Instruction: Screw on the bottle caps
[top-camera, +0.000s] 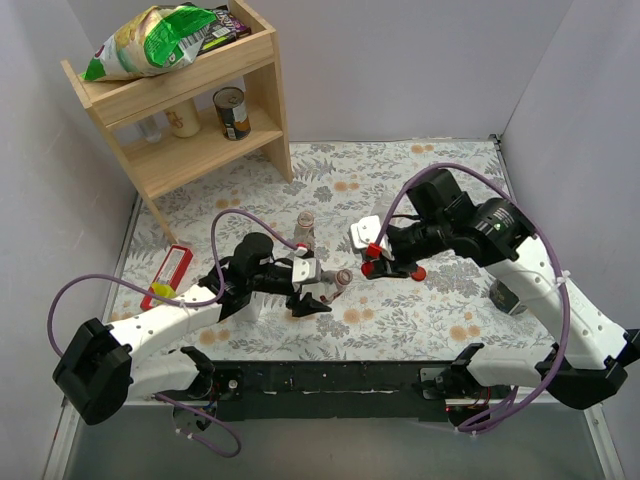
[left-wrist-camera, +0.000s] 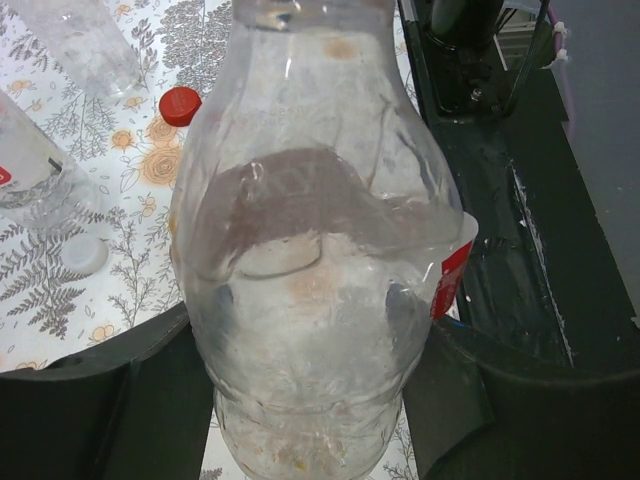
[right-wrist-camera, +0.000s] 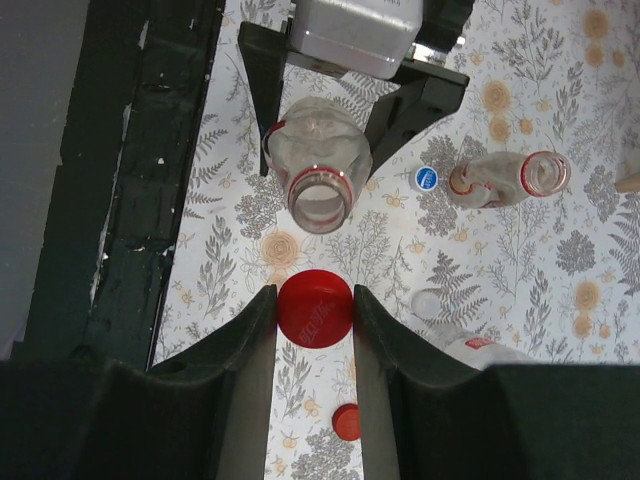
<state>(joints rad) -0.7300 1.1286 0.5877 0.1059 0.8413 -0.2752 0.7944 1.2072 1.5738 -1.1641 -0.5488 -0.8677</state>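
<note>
My left gripper (top-camera: 312, 290) is shut on a clear bottle (left-wrist-camera: 310, 250), held on its side with the open neck (right-wrist-camera: 320, 198) pointing at the right gripper. My right gripper (right-wrist-camera: 314, 312) is shut on a red cap (right-wrist-camera: 315, 310), a short way in front of that open mouth and not touching it. Another red cap (right-wrist-camera: 346, 421) lies on the mat below; it also shows in the top view (top-camera: 415, 272). A blue cap (right-wrist-camera: 425, 178) lies beside a second open bottle (right-wrist-camera: 505, 177) standing upright. A clear bottle (top-camera: 305, 228) stands behind the left gripper.
A wooden shelf (top-camera: 200, 110) at the back left holds a snack bag, a can and small bottles. A red and yellow object (top-camera: 168, 275) lies at the left. A dark object (top-camera: 505, 295) stands at the right. A labelled bottle (right-wrist-camera: 480, 350) lies near the right fingers.
</note>
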